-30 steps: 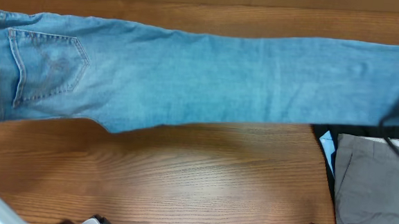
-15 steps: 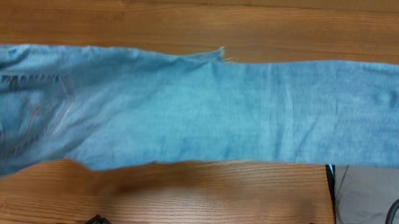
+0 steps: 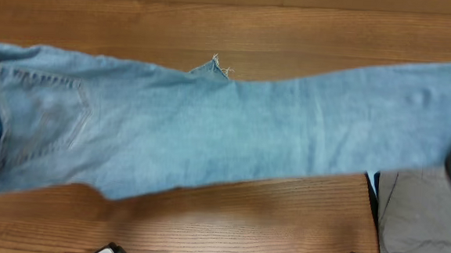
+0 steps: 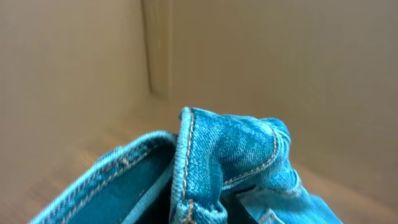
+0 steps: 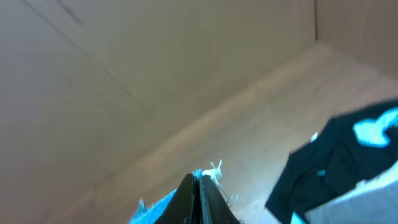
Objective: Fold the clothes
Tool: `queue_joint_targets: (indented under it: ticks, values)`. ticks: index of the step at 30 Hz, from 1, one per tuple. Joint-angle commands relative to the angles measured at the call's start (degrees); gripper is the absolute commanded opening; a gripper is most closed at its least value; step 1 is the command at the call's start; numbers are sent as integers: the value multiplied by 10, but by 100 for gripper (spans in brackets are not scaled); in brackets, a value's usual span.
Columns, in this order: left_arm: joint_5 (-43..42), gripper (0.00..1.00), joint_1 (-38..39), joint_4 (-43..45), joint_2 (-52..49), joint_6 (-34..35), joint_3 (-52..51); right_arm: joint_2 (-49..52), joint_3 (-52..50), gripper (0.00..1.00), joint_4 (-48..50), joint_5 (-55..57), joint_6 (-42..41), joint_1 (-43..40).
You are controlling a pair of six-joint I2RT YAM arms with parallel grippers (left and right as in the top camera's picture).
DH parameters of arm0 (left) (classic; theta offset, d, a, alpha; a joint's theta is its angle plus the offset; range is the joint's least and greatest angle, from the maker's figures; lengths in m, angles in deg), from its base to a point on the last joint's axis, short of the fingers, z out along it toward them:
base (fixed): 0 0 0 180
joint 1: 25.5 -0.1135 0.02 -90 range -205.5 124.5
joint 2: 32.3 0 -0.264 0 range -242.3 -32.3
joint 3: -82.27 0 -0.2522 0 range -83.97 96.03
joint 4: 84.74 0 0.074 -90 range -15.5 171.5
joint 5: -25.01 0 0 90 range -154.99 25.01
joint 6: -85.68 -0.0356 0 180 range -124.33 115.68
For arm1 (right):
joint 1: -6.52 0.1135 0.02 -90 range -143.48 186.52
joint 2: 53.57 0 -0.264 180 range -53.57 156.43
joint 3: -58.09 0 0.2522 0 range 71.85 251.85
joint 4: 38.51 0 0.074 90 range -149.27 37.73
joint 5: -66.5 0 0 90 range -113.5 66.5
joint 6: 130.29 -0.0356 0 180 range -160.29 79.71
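My right gripper (image 5: 200,190) is pressing its two dark fingers flat together, with only a thin seam showing between them. It is clamping the frayed ankle hem (image 5: 211,169) of the light-blue jeans (image 3: 209,133), and pale threads are sticking out just above the fingertips. In the right wrist view a little blue denim is showing beside the fingers on their left.

My left gripper is sitting somewhere under the waistband (image 4: 186,155). The waistband is bunching up right in front of the left wrist camera and folding over itself with its stitching outward. The fingers are hiding beneath the cloth, only slightly apart, and I cannot tell whether they are gripping it.

From above, the jeans are stretching in one long band across the wooden table (image 3: 243,222), running off both its left and right edges. The stitched back pocket (image 3: 42,115) is lying face up near the table's left edge. A second frayed hem corner (image 3: 216,66) is poking out along the band's far side, about midway along the table. A grey garment (image 3: 419,229) is lying at the table's near right corner, just beside the jeans' near edge, and a black garment (image 5: 326,162) is lying against its left side.
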Motion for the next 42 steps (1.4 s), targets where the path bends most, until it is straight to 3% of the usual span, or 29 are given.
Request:
queue_joint_targets:
  ticks: [1,5,8,11,14,17,18,24,30,37,42]
  values:
    - [-44,15,1,-32,-84,-28,-1,69,3,4,-16,-27,2,-2]
    - [-44,14,5,-81,-195,-65,-2,150,3,4,-34,-54,31,3]
    - [-64,22,8,-60,-278,-72,-3,218,3,4,-22,-77,42,12]
    - [-90,37,15,-13,-358,-89,-3,301,3,4,21,-82,63,18]
    - [-94,55,17,1,-395,-89,-3,356,3,4,59,-83,64,18]
    - [-95,58,17,-3,-409,-101,-3,408,3,4,89,-84,71,17]
    - [-92,64,16,-5,-409,-103,-3,423,3,4,94,-85,72,17]
    - [-85,76,23,-23,-409,-129,-5,454,3,4,100,-86,76,17]
    - [-17,77,48,43,-462,-126,-24,452,4,4,92,-86,76,17]
    - [-20,62,56,138,-574,-109,-24,452,4,4,64,-86,80,18]
    - [-20,64,61,203,-637,-107,-24,452,4,4,48,-86,106,18]
